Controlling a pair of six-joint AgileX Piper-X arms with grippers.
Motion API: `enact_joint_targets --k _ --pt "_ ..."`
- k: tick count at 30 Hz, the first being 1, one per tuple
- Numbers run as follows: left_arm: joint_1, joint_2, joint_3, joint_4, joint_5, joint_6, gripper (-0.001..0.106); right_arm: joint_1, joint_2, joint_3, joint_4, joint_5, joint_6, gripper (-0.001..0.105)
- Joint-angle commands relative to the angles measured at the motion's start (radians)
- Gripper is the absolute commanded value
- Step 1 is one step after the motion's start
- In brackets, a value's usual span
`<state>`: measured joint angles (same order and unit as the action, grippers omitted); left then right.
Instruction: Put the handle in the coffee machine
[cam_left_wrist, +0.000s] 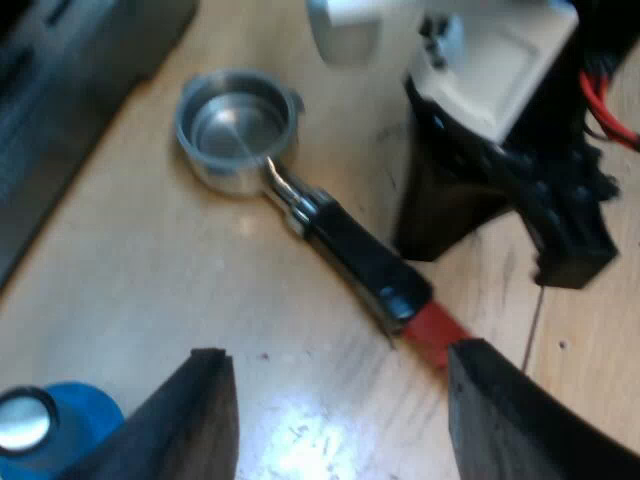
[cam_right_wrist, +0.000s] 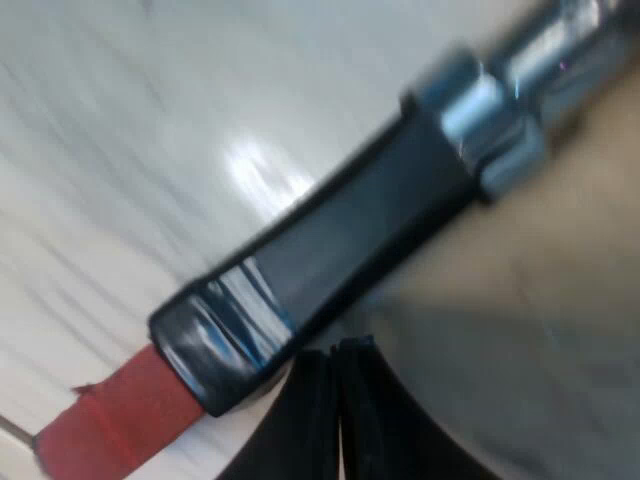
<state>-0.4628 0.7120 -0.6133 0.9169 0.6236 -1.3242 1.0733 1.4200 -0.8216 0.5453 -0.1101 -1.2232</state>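
Note:
The metal holder (cam_left_wrist: 238, 125) lies flat on the wooden table, basket up and empty. Its dark handle (cam_left_wrist: 362, 258) ends in red (cam_left_wrist: 432, 330). My left gripper (cam_left_wrist: 340, 358) hovers open above bare table, one finger near the red end, touching nothing. My right gripper (cam_left_wrist: 430, 235) stands on the table right beside the handle's dark part. In the right wrist view its fingers (cam_right_wrist: 318, 415) are pressed together under the handle (cam_right_wrist: 340, 235), close to the red end (cam_right_wrist: 120, 420), with nothing between them.
A blue tamper (cam_left_wrist: 55, 425) with a shiny top stands near one of my left fingers. The dark grey body of a machine (cam_left_wrist: 70, 90) rises beyond the holder's basket. Bare wooden table (cam_left_wrist: 150, 290) lies between them.

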Motion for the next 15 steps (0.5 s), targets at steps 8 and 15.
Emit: enact_joint_targets --k 8,15 --pt "0.001 -0.006 -0.001 0.060 0.000 0.023 0.051 0.000 0.000 0.001 -0.267 0.080 0.039 0.000" --pt "0.001 -0.006 -0.001 0.103 -0.002 0.025 0.051 0.000 -0.015 -0.002 -0.267 0.043 0.034 0.000"
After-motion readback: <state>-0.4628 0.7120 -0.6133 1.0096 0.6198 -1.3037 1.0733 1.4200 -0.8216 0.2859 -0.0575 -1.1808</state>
